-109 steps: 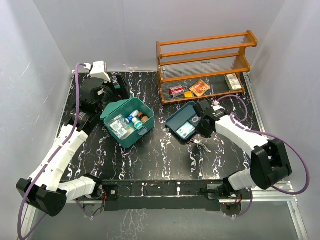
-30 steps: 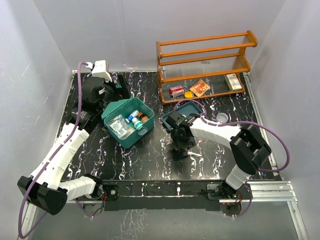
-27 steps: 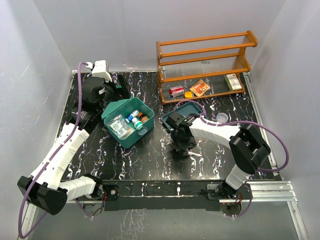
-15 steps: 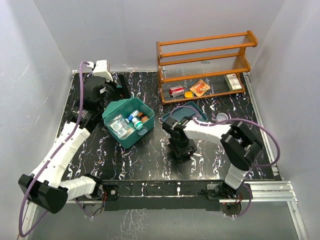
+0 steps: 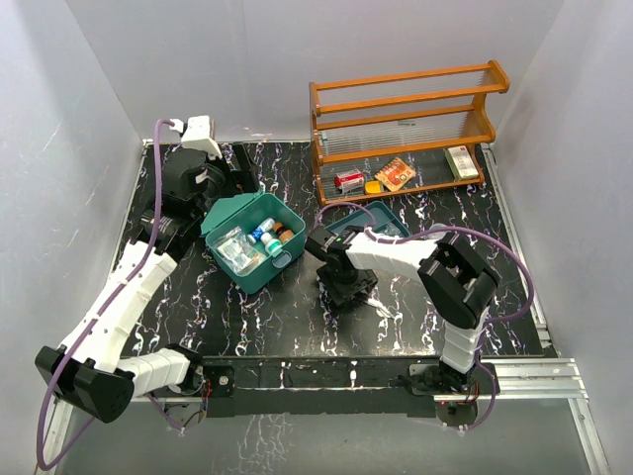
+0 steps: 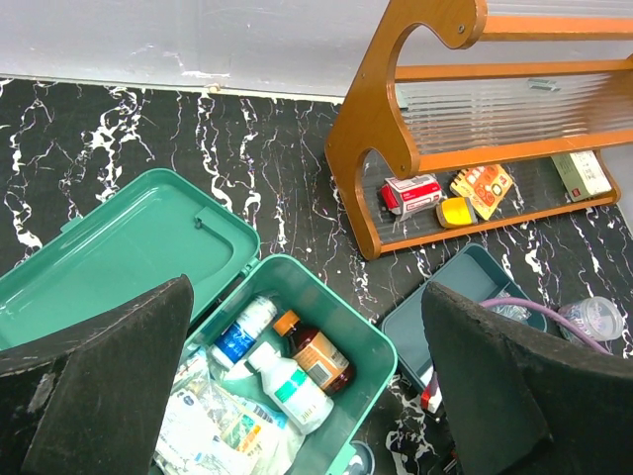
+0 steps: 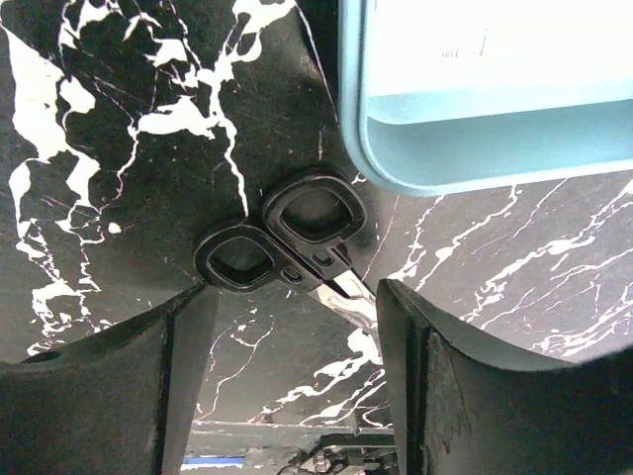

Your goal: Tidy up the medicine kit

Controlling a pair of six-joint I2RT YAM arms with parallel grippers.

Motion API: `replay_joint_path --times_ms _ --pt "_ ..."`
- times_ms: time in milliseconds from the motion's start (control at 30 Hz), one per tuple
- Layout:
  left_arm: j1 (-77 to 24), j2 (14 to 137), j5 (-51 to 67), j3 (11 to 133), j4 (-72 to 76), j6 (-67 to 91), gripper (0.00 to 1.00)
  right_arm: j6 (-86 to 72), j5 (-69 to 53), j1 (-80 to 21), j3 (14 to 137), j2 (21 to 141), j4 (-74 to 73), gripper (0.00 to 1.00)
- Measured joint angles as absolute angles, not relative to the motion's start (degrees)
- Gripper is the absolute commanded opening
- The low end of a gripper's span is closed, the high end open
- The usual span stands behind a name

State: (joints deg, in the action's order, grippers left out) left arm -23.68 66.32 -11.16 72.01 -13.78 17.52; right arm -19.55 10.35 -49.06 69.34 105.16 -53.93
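The medicine kit (image 5: 255, 244) is a teal-green box standing open, its lid (image 6: 119, 247) laid back to the left. Inside lie a brown bottle (image 6: 315, 358), two white bottles (image 6: 289, 388) and flat packets (image 6: 203, 435). My left gripper (image 6: 307, 297) hovers wide open above the kit, holding nothing; the top view shows the left gripper (image 5: 229, 181) over the lid. Black-handled scissors (image 7: 289, 237) lie flat on the table beside the tray's corner. My right gripper (image 7: 292, 302) stands open just over their handles, apart from them.
A dark blue-teal tray (image 7: 475, 148) sits right of the kit, partly under my right arm (image 5: 396, 252). The orange wooden rack (image 5: 406, 119) at the back right holds small boxes and packets (image 5: 396, 173). A small clear cup (image 6: 593, 317) stands by the tray.
My right gripper has slid left along the table by the tray and its jaws have spread wider. The left arm and the kit have stayed put.
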Motion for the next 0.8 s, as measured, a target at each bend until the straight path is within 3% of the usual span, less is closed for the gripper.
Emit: replay_joint_path --times_ms 433,800 --pt "-23.68 66.32 -11.16 72.01 -13.91 17.52 0.99 -16.08 1.61 -45.6 66.15 103.24 -44.88 0.55" --pt "-23.68 66.32 -11.16 72.01 -13.91 17.52 0.99 -11.7 -2.85 -44.03 63.83 100.79 -42.92 0.65"
